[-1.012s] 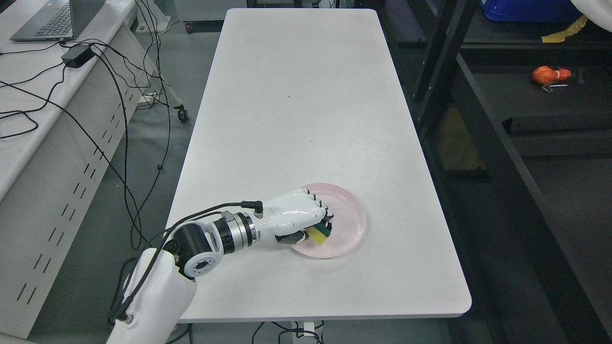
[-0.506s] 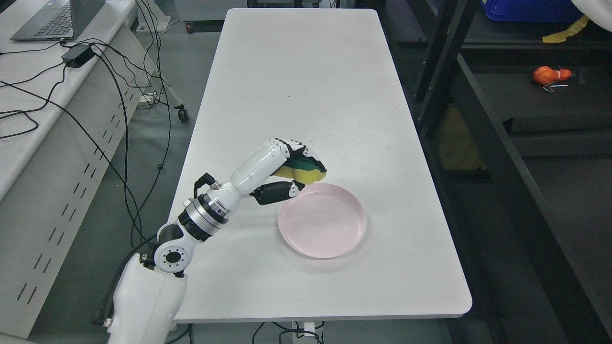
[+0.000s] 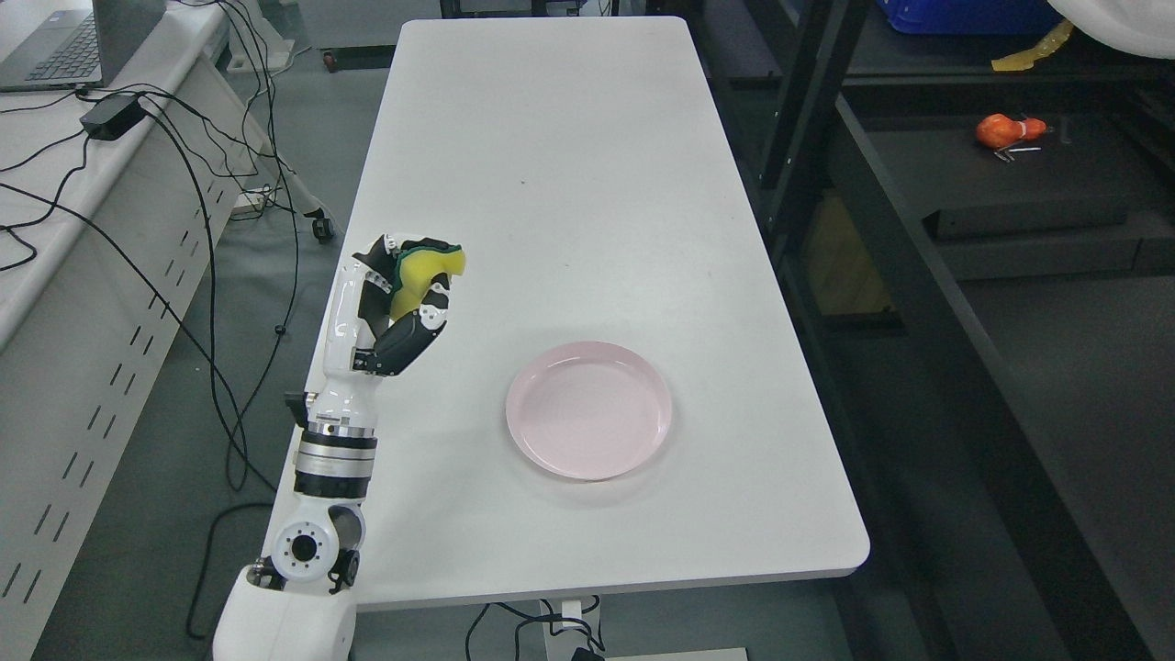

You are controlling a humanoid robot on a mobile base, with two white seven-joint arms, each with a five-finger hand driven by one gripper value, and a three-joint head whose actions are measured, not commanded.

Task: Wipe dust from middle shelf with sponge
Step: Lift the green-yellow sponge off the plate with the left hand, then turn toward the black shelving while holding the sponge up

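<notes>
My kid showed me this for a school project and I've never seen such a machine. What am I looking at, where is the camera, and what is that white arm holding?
This is a humanoid robot seen from a camera on its own head, looking down. The white jointed arm at the lower left is its left arm, ending in a left hand with fingers. The fingers are curled around a yellow and green sponge, held up over the left edge of the white table. On the table lies an empty pink plate. The right arm is not in the picture. To the right stands a dark shelf with a small orange object on it. On the left is a desk with a laptop and cables.
</notes>
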